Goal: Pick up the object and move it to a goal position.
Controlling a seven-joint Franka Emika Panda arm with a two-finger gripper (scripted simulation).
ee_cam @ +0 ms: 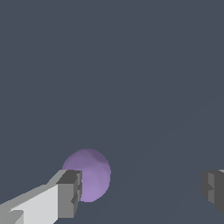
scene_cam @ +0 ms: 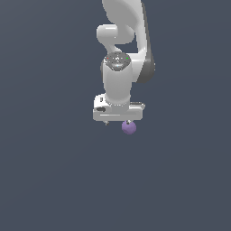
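Your white robot arm [scene_cam: 118, 67] reaches down from the top of the exterior view, and its white, grey-tipped claw [scene_cam: 118, 121] hangs over the flat, dark slate-grey tabletop [scene_cam: 49, 171]. You can see the small matte purple ball [scene_cam: 129, 128] just under the claw's wide white body, towards the exterior view's right end of that body and partly tucked beneath it. From this angle you cannot tell whether the ball rests on the tabletop or how high the claw stands above it, since the plain grey surface gives you no shadow or edge to judge by. Turn to the wrist view and the claw [ee_cam: 142, 190] shows itself spread wide: one grey finger pad [ee_cam: 70, 194] sits at one side of the frame on its white finger, and the other pad [ee_cam: 214, 189] is only partly in view at the opposite edge, with a broad stretch of bare tabletop [ee_cam: 131, 65] between them. The purple ball [ee_cam: 89, 173] lies right beside the first pad, which overlaps its edge in the picture; whether the two actually touch you cannot tell. The ball is well apart from the second pad, so it sits off-centre in the gap, and nothing is gripped.
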